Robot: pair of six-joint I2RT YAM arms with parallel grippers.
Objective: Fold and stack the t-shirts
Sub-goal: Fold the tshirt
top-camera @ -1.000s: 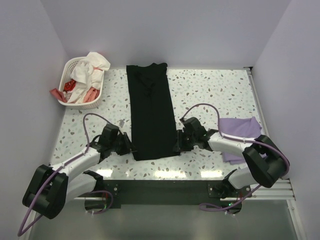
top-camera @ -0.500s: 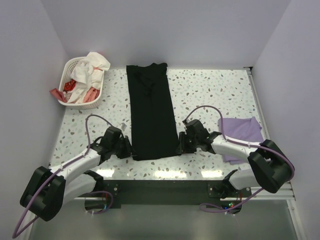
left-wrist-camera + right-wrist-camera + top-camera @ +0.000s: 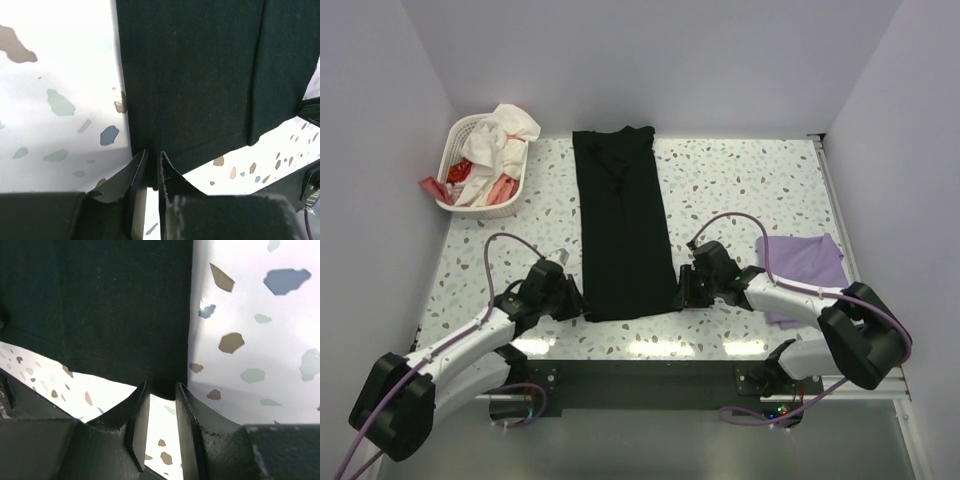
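Observation:
The black t-shirt (image 3: pixel 620 230) lies flat as a long narrow strip running from the back of the table toward me. My left gripper (image 3: pixel 582 300) sits at its near left corner; in the left wrist view the jaws (image 3: pixel 152 152) stand almost together with the black t-shirt (image 3: pixel 190 75) corner pinched between the tips. My right gripper (image 3: pixel 680 297) is at the near right corner. In the right wrist view its fingers (image 3: pixel 161 385) stand apart, astride the black t-shirt (image 3: pixel 100 305) corner. The folded lavender t-shirt (image 3: pixel 805 265) rests to the right, beside the right arm.
A white laundry basket (image 3: pixel 455 130) holding white and red clothes (image 3: pixel 495 150) stands at the back left corner. White walls close in the table on the left, back and right. A black rail runs along the near edge under the arm bases.
My left gripper has barely moved at the shirt's near left corner and its jaws are as narrow as before. My right gripper has edged slightly nearer the near right corner. The shirt lies as before.

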